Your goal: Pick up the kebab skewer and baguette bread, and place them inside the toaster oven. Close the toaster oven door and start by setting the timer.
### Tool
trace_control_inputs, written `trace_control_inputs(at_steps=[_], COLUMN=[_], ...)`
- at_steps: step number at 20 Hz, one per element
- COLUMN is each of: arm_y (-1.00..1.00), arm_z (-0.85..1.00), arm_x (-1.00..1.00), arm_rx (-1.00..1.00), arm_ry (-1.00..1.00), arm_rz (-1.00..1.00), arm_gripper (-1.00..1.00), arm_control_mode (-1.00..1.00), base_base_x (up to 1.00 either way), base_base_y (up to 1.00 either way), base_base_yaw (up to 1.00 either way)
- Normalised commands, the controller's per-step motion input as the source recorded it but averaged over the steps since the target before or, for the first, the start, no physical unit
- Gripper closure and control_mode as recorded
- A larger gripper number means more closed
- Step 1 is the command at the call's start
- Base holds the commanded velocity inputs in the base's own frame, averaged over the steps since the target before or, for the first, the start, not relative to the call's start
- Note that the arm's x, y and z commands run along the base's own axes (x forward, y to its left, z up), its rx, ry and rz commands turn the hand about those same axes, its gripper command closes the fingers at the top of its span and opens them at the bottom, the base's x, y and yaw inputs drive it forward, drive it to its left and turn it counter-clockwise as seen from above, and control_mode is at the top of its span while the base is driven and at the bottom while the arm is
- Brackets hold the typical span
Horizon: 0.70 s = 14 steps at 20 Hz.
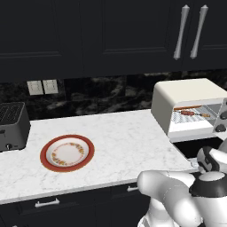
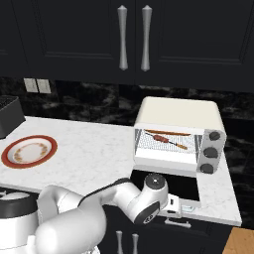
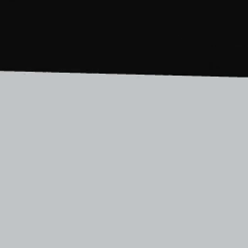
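The toaster oven point(image 2: 178, 139) stands at the right end of the marble counter point(image 2: 94, 149), against the dark backsplash. Its door point(image 2: 166, 184) lies folded down flat, the free edge reaching out to the counter's front edge. On the wire rack inside, the baguette point(image 2: 168, 133) lies toward the back and the kebab skewer point(image 2: 166, 140) just in front of it, both lengthwise across the opening. Three dark knobs point(image 2: 210, 152) run down the oven's right face.

The arm reaches low in front of the counter edge, and the gripper point(image 2: 181, 209) sits just below the lowered door's front lip, jaws spread wide, holding nothing.

A red-rimmed plate point(image 1: 67, 153) rests mid-counter, well apart from the oven, with open marble between. A dark slot toaster point(image 1: 13, 125) occupies the far left end.
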Motion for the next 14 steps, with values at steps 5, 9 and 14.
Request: trace_control_inputs(at_steps=[5, 9, 14], arm_y=[0.18, 0.18, 0.15], arm_z=[0.00, 0.03, 0.16], arm_x=[0.55, 0.52, 0.51], arm_rx=[0.00, 0.00, 0.00], arm_ry=[-0.08, -0.07, -0.02], arm_rz=[0.00, 0.00, 0.00], arm_gripper=[-1.00, -1.00, -1.00], arm_control_mode=[-1.00, -1.00, -1.00], base_base_x=[0.00, 0.00, 0.00], base_base_y=[0.00, 0.00, 0.00], base_base_yaw=[0.00, 0.00, 0.00])
